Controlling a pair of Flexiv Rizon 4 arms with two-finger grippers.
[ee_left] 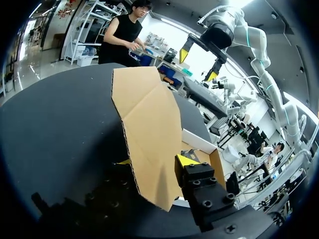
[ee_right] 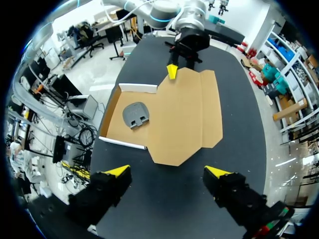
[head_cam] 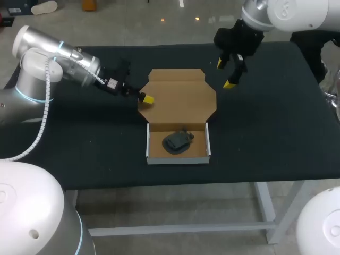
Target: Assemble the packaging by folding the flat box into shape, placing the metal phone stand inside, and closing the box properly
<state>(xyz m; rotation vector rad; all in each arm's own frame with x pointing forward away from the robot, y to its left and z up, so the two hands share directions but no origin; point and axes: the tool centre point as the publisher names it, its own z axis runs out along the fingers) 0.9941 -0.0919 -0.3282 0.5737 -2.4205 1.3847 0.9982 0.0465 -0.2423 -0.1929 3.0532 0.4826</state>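
A brown cardboard box tray [head_cam: 178,159] with white outer walls sits mid-table. The dark metal phone stand [head_cam: 177,141] lies inside it. The lid flap [head_cam: 180,98] is folded back behind the tray. My left gripper [head_cam: 144,98] is at the lid's left edge. In the left wrist view the lid [ee_left: 149,124] stands between its open fingers [ee_left: 155,161], one yellow tip half hidden behind the cardboard. My right gripper [head_cam: 224,74] hangs open above the lid's far right corner, holding nothing. The right wrist view looks down on lid [ee_right: 184,114], stand [ee_right: 135,114] and gripper [ee_right: 167,172].
The black table [head_cam: 265,138] has bare cloth on both sides of the box and in front of it. My left arm lies low over the table's left part. The tray's white wall [ee_left: 199,142] shows just past the left fingers.
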